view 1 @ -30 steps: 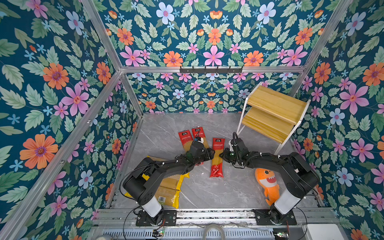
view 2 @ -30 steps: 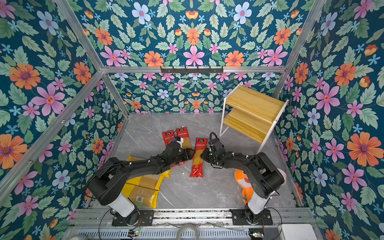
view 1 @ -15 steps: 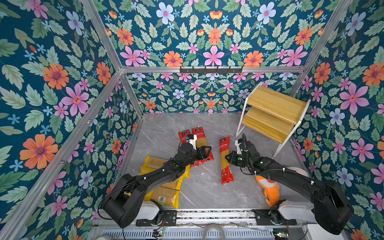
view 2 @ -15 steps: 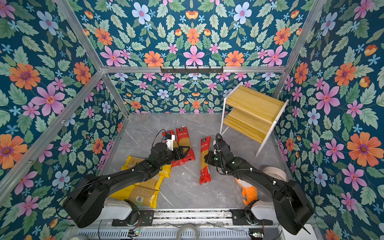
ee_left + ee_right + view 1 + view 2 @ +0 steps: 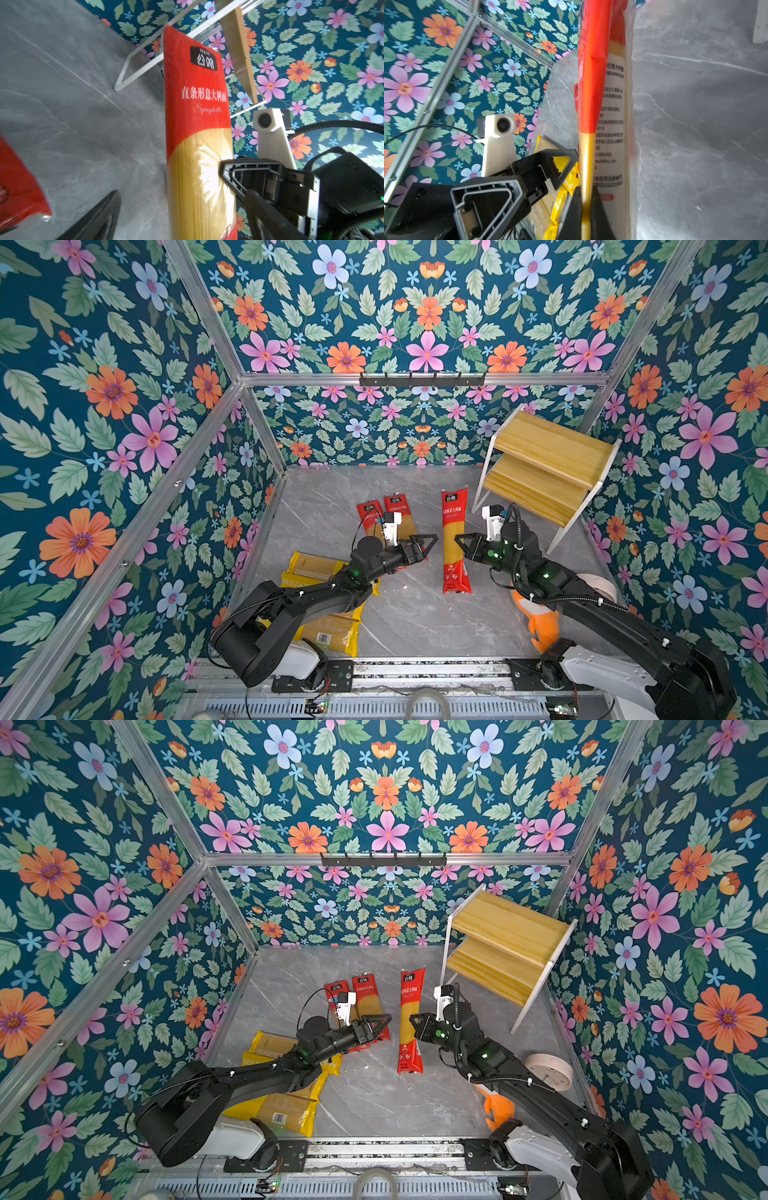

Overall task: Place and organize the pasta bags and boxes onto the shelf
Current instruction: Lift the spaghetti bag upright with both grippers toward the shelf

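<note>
Both top views look steeply down from high opposite the shelf (image 5: 544,448), sharing the whole scene; the left wrist camera faces the shelf, close to the red pack (image 5: 197,124); the right wrist camera faces away from it, close against that pack.

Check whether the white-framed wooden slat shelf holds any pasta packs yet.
Empty: both slanted boards of the white-framed wooden slat shelf are bare in both top views.
</note>
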You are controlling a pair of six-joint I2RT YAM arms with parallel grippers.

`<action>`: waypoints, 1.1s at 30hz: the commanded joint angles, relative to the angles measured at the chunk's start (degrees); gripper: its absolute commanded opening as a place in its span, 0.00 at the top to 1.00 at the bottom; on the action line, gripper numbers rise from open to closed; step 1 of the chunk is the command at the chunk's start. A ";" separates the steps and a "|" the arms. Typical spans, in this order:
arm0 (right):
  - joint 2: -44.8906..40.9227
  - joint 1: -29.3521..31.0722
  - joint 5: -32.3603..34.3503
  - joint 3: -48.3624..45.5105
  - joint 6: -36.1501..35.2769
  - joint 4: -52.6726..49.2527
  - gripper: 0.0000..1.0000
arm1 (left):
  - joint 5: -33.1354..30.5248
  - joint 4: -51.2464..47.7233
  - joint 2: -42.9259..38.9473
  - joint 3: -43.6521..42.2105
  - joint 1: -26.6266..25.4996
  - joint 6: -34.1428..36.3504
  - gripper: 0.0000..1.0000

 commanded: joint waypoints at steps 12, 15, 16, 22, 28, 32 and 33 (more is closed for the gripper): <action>1.11 -4.06 -4.08 10.30 -0.10 16.24 1.00 | 6.95 12.84 4.33 8.17 -1.52 -1.68 0.04; 1.47 -5.70 -5.38 11.53 2.17 17.50 1.00 | 8.31 13.10 4.94 10.72 -1.57 -1.69 0.06; 1.52 -6.03 -5.48 12.06 2.58 17.48 1.00 | 8.45 13.12 5.32 11.56 -1.55 -1.69 0.07; 1.38 -6.23 -6.28 15.11 2.99 15.67 1.00 | 11.59 15.09 10.37 16.79 -1.42 -4.24 0.12; 1.58 -7.33 -6.47 15.38 3.37 15.04 1.00 | 14.69 17.13 13.75 21.39 -0.74 -7.20 0.26; 1.41 -9.17 -6.47 14.62 4.33 14.68 1.00 | 16.19 16.88 15.11 23.17 0.35 -8.31 0.42; 1.54 -9.69 -6.59 14.43 4.80 14.64 1.00 | 16.64 16.13 15.54 23.94 0.61 -8.36 0.47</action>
